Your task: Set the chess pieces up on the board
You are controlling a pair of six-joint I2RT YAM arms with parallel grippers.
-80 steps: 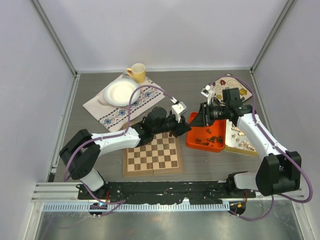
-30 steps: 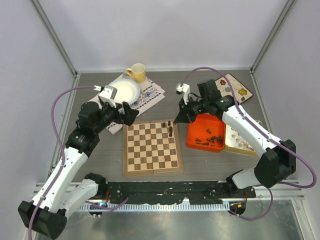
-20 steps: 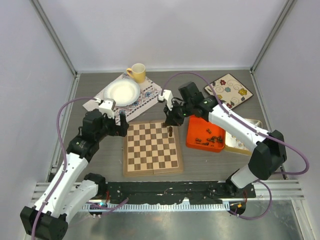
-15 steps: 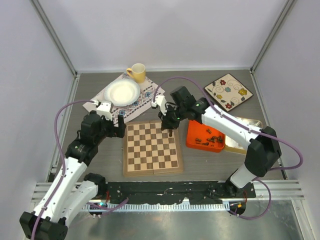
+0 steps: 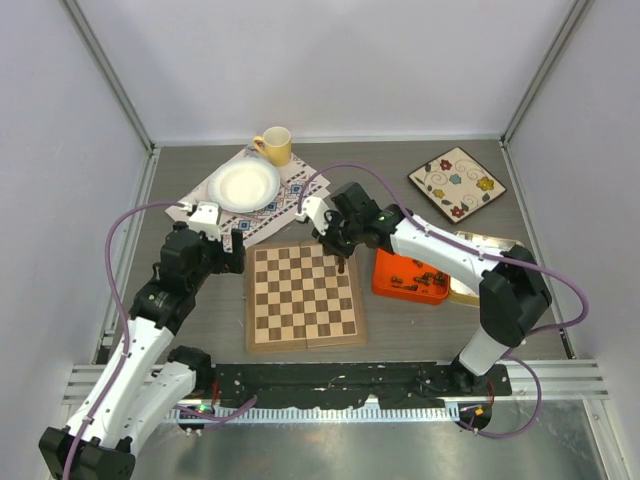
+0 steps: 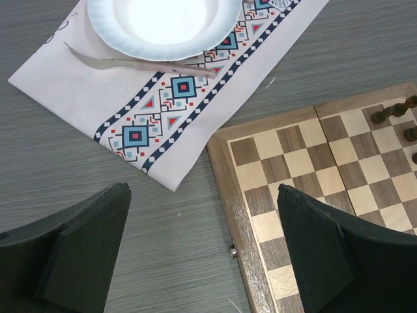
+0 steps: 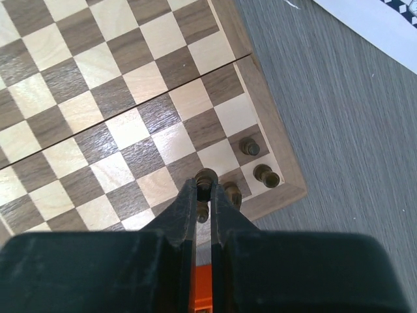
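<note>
The board [image 5: 290,310] lies in the middle of the table, and the right wrist view has it [image 7: 98,78] directly below. My right gripper [image 5: 336,243] hovers over its far right corner, shut on a dark chess piece [image 7: 206,177] pinched between the fingertips. That gripper [image 7: 207,188] is just above the corner squares, where three dark pieces [image 7: 249,147] [image 7: 267,176] [image 7: 232,193] stand. My left gripper [image 5: 230,258] hangs open and empty over the table by the board's left edge [image 6: 238,195], its fingers [image 6: 85,248] wide apart. More dark pieces [image 6: 391,112] show at that view's right.
An orange tray [image 5: 385,285] with dark pieces sits right of the board, a pale tray [image 5: 462,292] beyond it. A patterned cloth [image 5: 285,195] holds a white plate [image 5: 244,185] and a knife [image 6: 130,63]. A yellow cup [image 5: 274,146] and a floral plate [image 5: 455,182] stand at the back.
My right arm has swung left from the orange tray to the board's far right corner, now shut on its piece. The left arm has drawn back to the board's left side.
</note>
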